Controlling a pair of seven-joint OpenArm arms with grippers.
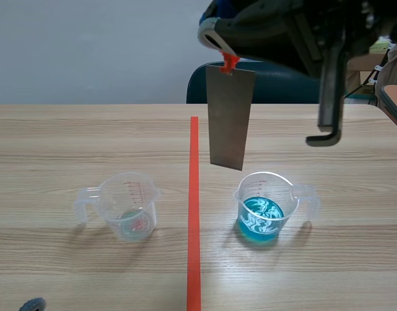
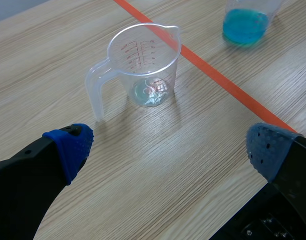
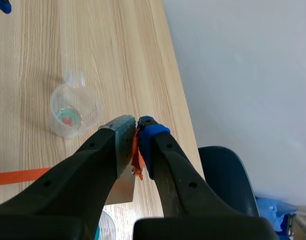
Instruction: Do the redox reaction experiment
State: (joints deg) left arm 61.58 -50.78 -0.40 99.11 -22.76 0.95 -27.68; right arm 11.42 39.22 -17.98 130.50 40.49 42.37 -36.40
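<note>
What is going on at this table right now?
The right gripper is shut on an orange tab. From the tab a metal sheet hangs upright, just above the blue cup and not in its liquid. The left gripper is open and holds nothing. It sits low near the clear cup, which has only a little in its bottom.

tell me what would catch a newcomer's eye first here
The grey metal sheet hangs in mid-air, held by an orange tab pinched in the right gripper, seemingly just above the cup of bright blue liquid right of the tape line. Left of the line stands a nearly empty clear measuring cup, with the open left gripper before it.
</note>
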